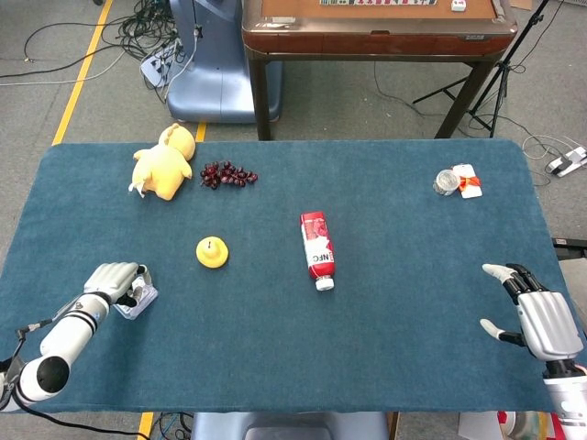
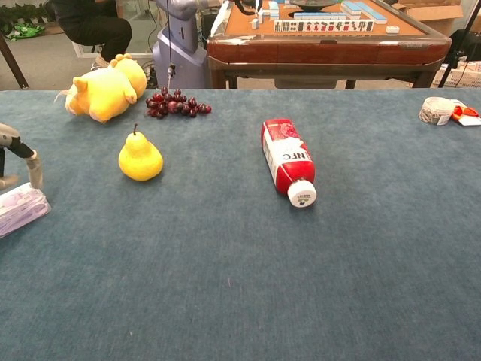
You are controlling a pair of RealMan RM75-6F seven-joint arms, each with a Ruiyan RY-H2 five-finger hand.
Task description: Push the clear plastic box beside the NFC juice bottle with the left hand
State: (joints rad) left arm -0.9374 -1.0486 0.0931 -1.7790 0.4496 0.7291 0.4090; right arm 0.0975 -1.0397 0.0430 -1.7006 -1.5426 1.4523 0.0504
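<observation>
The clear plastic box (image 1: pixel 139 297) lies at the near left of the blue table, far left of the red NFC juice bottle (image 1: pixel 317 247), which lies on its side at the centre, cap toward me. My left hand (image 1: pixel 112 280) rests against the box's left side with its fingers bent over it. In the chest view the box (image 2: pixel 21 207) shows at the left edge under a finger of the left hand (image 2: pixel 19 154), and the bottle (image 2: pixel 288 162) is in the middle. My right hand (image 1: pixel 537 316) hovers at the near right, fingers apart, holding nothing.
A yellow pear (image 1: pixel 212 252) stands between box and bottle. A yellow plush toy (image 1: pixel 163 162) and dark grapes (image 1: pixel 227 174) lie at the far left. A tape roll (image 1: pixel 447 181) with a small packet sits far right. A brown mahjong table (image 1: pixel 376 27) stands behind.
</observation>
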